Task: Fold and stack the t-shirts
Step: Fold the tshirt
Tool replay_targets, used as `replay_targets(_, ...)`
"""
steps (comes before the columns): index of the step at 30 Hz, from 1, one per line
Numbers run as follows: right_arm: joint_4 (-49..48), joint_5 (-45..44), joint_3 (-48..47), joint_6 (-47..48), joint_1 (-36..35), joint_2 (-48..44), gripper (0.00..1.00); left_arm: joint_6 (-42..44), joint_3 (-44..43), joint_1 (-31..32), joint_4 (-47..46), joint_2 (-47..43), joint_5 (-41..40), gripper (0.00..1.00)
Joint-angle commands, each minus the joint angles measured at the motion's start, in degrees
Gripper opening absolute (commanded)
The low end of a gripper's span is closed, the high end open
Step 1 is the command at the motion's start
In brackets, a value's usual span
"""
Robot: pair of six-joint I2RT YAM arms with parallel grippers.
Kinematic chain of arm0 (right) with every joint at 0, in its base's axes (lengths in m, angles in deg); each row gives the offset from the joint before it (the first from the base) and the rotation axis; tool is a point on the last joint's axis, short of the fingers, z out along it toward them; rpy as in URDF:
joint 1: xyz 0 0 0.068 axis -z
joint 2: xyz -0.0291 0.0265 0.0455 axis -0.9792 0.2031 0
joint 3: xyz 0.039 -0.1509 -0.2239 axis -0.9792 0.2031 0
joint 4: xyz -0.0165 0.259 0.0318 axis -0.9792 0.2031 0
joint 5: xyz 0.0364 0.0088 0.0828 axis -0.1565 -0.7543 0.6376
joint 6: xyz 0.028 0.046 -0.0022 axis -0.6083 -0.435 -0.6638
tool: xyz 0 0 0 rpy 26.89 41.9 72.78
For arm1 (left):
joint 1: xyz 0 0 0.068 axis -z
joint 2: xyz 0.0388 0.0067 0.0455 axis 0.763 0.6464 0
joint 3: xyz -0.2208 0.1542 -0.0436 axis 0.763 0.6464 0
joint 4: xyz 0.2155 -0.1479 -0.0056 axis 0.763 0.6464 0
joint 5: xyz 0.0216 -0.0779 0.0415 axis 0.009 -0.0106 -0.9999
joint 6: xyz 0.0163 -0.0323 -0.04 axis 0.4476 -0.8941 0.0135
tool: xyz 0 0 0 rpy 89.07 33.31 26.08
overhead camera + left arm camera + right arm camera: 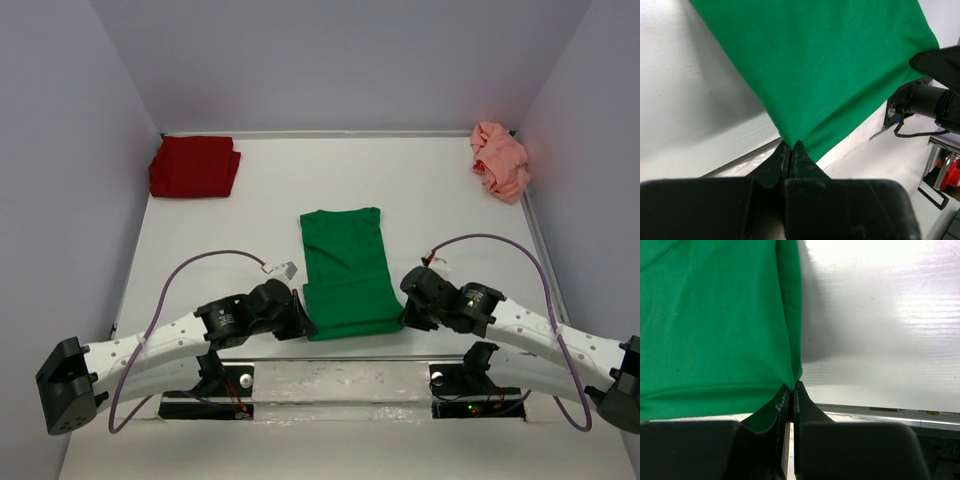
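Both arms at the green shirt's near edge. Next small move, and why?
Probably raise both near corners together, to start carrying them toward the far edge. The left fingers and right fingers are each shut on a near corner of the green t-shirt, which lies flat, long and narrow.

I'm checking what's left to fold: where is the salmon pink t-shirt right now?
In the top view, the salmon pink t-shirt lies crumpled in the far right corner of the table, well apart from the green t-shirt at centre.
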Motion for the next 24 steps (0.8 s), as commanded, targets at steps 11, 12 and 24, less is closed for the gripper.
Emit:
replay_targets(11,6.6,-24.6,-30.6,18.4,-0.6,24.1,0.00,12.4,-26.7,-2.2,12.4,12.5,-18.5,0.00)
replay_targets(12,5.4,-24.6,-33.1,21.0,1.2,26.4,0.00,12.4,-26.7,-4.4,11.0,13.9,-16.4,0.00)
replay_targets(24,-2.4,-5.0,-63.7,44.0,21.6,56.5,0.00,29.8,-50.2,-27.7,5.9,42.9,-3.4,0.00)
